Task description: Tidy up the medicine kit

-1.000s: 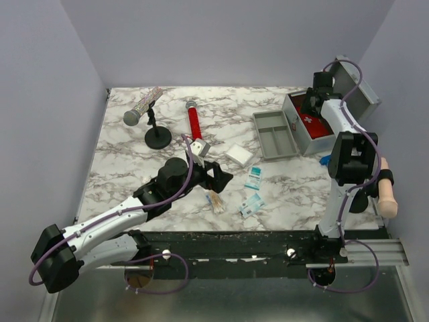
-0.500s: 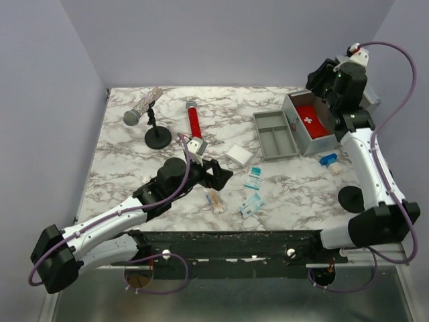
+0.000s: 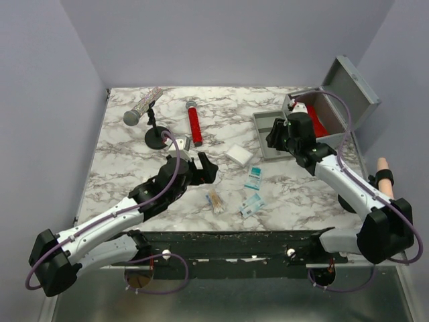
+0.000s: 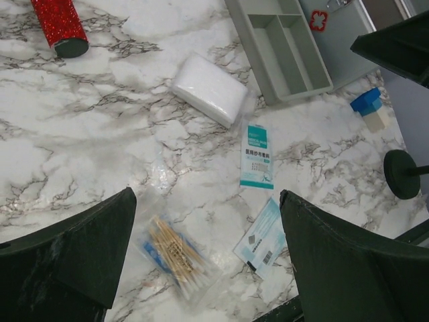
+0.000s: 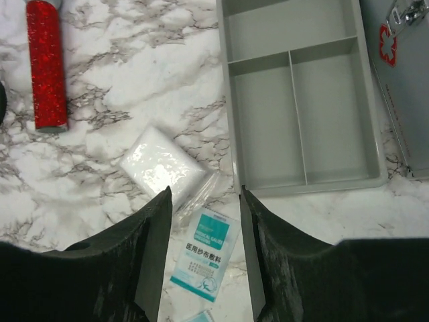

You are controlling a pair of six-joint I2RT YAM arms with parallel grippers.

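The grey medicine kit (image 3: 330, 111) stands open at the back right, lid (image 3: 352, 84) up, a red pouch (image 3: 316, 125) inside. Its red front mark shows in the right wrist view (image 5: 388, 44). The grey divided tray (image 3: 267, 121) lies empty on the table left of the box (image 5: 298, 100) (image 4: 281, 43). My right gripper (image 3: 273, 139) (image 5: 204, 255) is open and empty above the tray's near end, with a teal packet (image 5: 209, 253) below between its fingers. My left gripper (image 3: 206, 168) (image 4: 208, 261) is open and empty above a bag of cotton swabs (image 4: 175, 255) (image 3: 215, 200).
A white gauze pad (image 3: 238, 155) (image 5: 163, 164), the teal packet (image 3: 253, 178) and a pale blue packet (image 3: 252, 204) (image 4: 263, 238) lie mid-table. A red glitter tube (image 3: 194, 124) and a microphone stand (image 3: 157, 137) are at the back left. A blue-and-white piece (image 4: 367, 107) lies near the kit.
My right arm swung from over the open kit left and forward to the tray's near end. My left gripper shifted slightly to the left.
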